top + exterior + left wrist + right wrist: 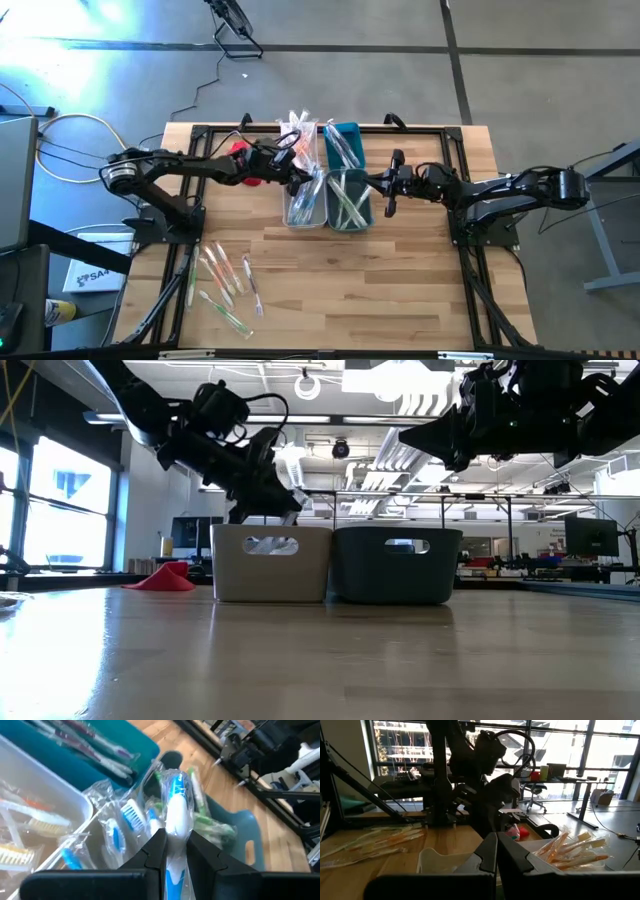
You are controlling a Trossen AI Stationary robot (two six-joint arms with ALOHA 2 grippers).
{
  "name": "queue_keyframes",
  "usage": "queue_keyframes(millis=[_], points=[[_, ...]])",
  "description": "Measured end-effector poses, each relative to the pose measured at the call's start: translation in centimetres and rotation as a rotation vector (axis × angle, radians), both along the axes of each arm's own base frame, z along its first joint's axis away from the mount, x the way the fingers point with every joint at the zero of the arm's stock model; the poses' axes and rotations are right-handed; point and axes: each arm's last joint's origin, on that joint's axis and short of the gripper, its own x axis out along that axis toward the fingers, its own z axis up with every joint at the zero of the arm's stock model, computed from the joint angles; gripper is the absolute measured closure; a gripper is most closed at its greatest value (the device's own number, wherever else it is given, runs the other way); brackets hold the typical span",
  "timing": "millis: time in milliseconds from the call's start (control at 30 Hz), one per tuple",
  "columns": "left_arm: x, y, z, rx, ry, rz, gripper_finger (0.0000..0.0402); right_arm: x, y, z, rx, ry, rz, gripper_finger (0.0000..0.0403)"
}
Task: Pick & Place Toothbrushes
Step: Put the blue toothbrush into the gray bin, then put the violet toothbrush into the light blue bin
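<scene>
In the left wrist view a blue-and-white toothbrush [176,815] in a clear wrapper sits in my left gripper [175,837], which is shut on it above the white bin [303,205] and the teal bin [349,203]. Both bins hold wrapped toothbrushes: blue ones [117,832] in the white bin, green ones [200,815] in the teal bin. Several loose toothbrushes [225,285] lie flat on the table's near left. My right gripper [378,186] hangs shut and holds nothing, at the teal bin's right side. My left gripper pinches the wrapped toothbrush's white middle [177,827] between its two fingers. The fingers slant down from the table's left, and the toothbrush lies along them, its blue end [176,785] sticking out past the fingertips. It hangs clear above the bins.
A second white bin [300,135] and a second teal bin [343,142] with more toothbrushes stand behind the front pair. A red cloth [165,578] lies at the far left. The black frame [455,140] runs along the table's edges. Bare wood shows at the near right.
</scene>
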Motion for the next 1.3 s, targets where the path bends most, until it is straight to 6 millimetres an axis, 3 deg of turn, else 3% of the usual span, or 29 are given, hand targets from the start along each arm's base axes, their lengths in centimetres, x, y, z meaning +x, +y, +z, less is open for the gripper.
queue_keyframes(millis=[333, 700, 900, 1300], points=[[0.4, 0.2, -1.5, -0.023, 0.052, 0.030, 0.0342, 0.0, 0.0, 0.0, 0.000, 0.001, -0.001, 0.0401], [0.4, 0.3, -1.5, -0.004, 0.058, 0.056, 0.0251, 0.0, 0.0, 0.0, 0.000, 0.001, -0.001, 0.0401], [0.4, 0.4, -1.3, -0.004, 0.040, 0.060, 0.0234, 0.0, 0.0, 0.0, 0.000, 0.000, 0.000, 0.0401], [2.1, 0.8, 1.8, 0.047, -0.001, -0.041, 0.0233, 0.0, 0.0, 0.0, 0.000, 0.001, -0.001, 0.0401]])
